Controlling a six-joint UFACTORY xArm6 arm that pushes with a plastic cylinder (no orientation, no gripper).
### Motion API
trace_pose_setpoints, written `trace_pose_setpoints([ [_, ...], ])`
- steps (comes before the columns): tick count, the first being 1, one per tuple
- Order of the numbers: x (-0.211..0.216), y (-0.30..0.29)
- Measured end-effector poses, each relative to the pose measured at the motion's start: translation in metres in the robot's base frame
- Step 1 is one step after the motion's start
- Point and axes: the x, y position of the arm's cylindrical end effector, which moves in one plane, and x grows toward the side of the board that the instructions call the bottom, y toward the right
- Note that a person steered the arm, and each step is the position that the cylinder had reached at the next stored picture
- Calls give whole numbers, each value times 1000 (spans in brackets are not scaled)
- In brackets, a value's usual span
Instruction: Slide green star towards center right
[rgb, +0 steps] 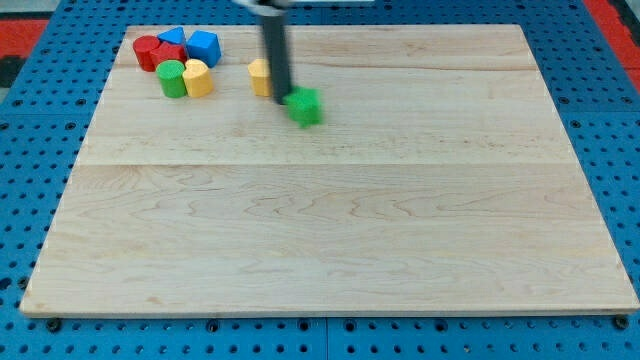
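The green star (305, 106) lies on the wooden board (330, 220), in the upper part, left of the middle; it is blurred. My tip (281, 98) is just to the star's left and slightly toward the view's top, close to or touching it. The dark rod rises from the tip toward the view's top. A yellow block (259, 76) sits right behind the rod, on its left side.
At the board's top left corner stand a green cylinder (172, 78), a yellow block (198, 78), red blocks (152, 51) and blue blocks (200, 45). The board lies on a blue pegboard (40, 120).
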Motion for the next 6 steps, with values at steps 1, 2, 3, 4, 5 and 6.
trace_pose_setpoints([
  [1, 46, 76],
  [2, 69, 110],
  [3, 113, 82],
  [4, 123, 117],
  [5, 90, 147],
  [6, 90, 168],
])
